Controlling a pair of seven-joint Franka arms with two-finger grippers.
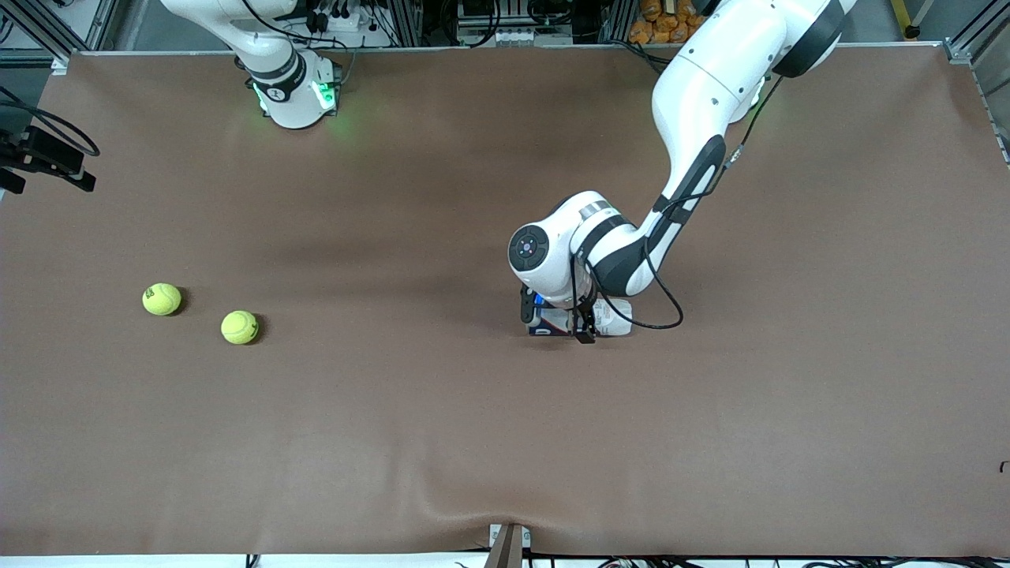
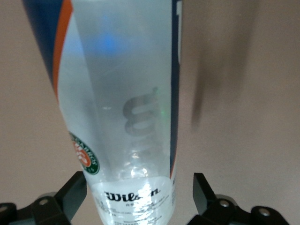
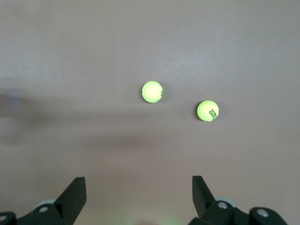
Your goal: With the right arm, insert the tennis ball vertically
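Two yellow-green tennis balls (image 1: 162, 299) (image 1: 239, 326) lie apart on the brown table toward the right arm's end; the right wrist view shows both of them (image 3: 152, 91) (image 3: 207, 110) well below. My right gripper (image 3: 138, 187) is open and empty, high over the table; the front view shows the right arm's base (image 1: 292, 87) and, at the left edge, this gripper. A clear Wilson ball tube (image 2: 126, 117) with blue and orange label lies on its side mid-table (image 1: 611, 319). My left gripper (image 1: 556, 325) is down over it, open, its fingers (image 2: 202, 190) astride the tube with a gap on one side.
My black right gripper hangs over the table at the right arm's end. A metal clamp (image 1: 509, 544) sticks up at the near edge. The left arm's black cable (image 1: 663, 308) loops down beside the tube.
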